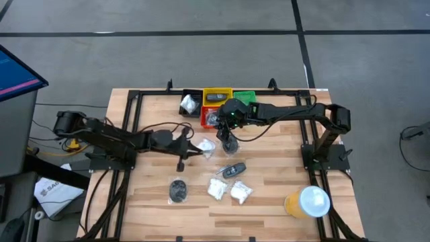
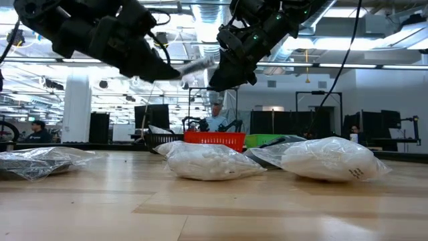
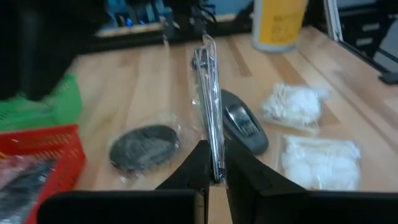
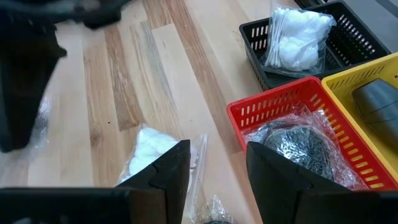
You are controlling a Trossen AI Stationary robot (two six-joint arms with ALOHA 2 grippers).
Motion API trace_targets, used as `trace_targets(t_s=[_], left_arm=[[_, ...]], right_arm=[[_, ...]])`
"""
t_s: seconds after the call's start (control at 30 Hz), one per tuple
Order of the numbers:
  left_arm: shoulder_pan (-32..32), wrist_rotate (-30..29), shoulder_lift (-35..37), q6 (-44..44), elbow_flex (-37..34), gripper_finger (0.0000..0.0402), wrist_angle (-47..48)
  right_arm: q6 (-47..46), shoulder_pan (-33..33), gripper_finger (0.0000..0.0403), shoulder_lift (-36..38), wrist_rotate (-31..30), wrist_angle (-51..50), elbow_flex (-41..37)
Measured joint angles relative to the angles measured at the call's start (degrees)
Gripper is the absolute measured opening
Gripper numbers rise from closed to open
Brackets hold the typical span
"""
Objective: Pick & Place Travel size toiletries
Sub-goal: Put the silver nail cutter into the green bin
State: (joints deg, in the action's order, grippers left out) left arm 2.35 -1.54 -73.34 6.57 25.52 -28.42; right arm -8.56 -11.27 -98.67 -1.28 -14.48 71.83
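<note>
Jaws of the left gripper (image 3: 211,174) are being pressed almost shut on the edge of a clear packet with a silvery tube (image 3: 208,99) inside, which is being held up off the table (image 1: 269,208) near its middle. The right gripper (image 4: 214,171) is being kept part open with nothing in it, hanging just by the red bin (image 4: 292,134) at the far side.

For the step to go well, the thin packet needs to be kept pinched firmly, since only its rim appears to be caught and it could slip. It should be carried far across to the row of bins and lowered well inside the right one before the fingers are parted. A dark disc (image 4: 298,146) in wrapping is already lying in the red bin, a white packet (image 4: 295,37) in the black bin (image 4: 348,25), and a black oblong piece (image 4: 379,99) in the yellow bin (image 4: 364,134). The green bin (image 1: 245,95) is judged the likely home for the tube. Room should be left for the right arm, which is crowding that spot. More white packets (image 1: 228,190), a disc (image 1: 178,190) and a black piece (image 1: 234,169) are waiting on the near part of the table.
</note>
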Motion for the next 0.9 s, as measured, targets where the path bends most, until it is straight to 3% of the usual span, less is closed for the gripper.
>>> trace_targets(t_s=[0.37, 0.9], left_arm=[[0.0, -6.2, 5.3, 0.0, 0.1, 0.0019, -0.1], [-0.2, -9.1, 6.7, 0.0, 0.1, 0.0019, -0.1]], right_arm=[[0.5, 0.3, 0.0147, 0.0, 0.0, 0.2, 0.0], [10.6, 5.9, 0.0147, 0.3, 0.0, 5.3, 0.0]])
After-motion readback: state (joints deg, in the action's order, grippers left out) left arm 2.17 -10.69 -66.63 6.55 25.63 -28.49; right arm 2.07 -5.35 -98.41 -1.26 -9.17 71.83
